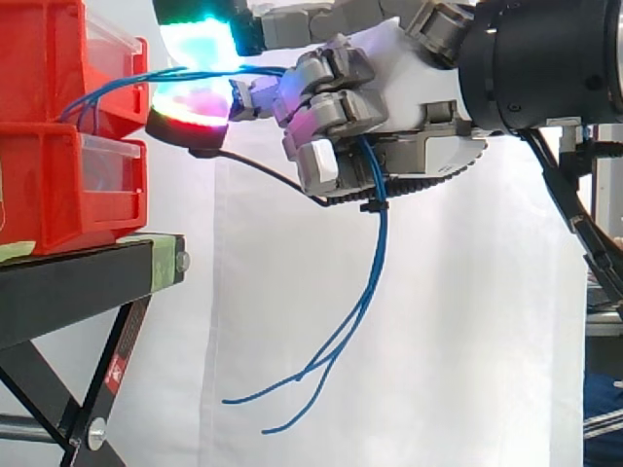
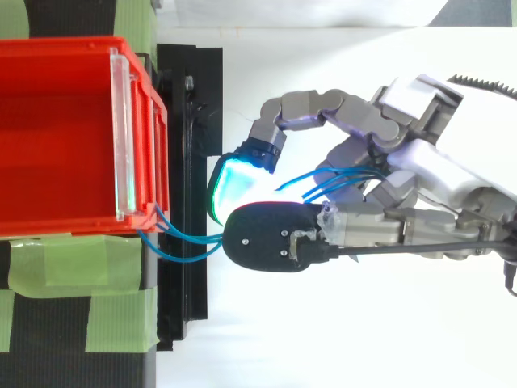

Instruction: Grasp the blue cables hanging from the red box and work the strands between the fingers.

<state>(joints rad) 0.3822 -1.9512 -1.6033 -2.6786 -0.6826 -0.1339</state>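
Two red bins sit stacked at the left on a black stand [image 1: 78,287], in front of a white curtain [image 1: 458,341]. Thin blue cables [image 1: 376,253] come out at the front corner of the upper bin [image 1: 58,58], above the lower bin [image 1: 54,190]. The cables run a short way right, across the gap, to the robot hand [image 1: 394,58], which reaches in from the right, level with the upper bin. The hand is closed on the cables. Its glowing pads [image 1: 200,49], green, cyan and pink, are pressed together over the strands just beside the bin. Behind the pads the grey fingers are curled around the strands. Below the hand the cables hang free in a long loose curve, and their separate ends splay out leftward in mid-air, well apart from the stand. From above, the strands show as blue loops between the curled fingers. Strips of green tape [image 2: 73,271] lie on the stand beside the bin.
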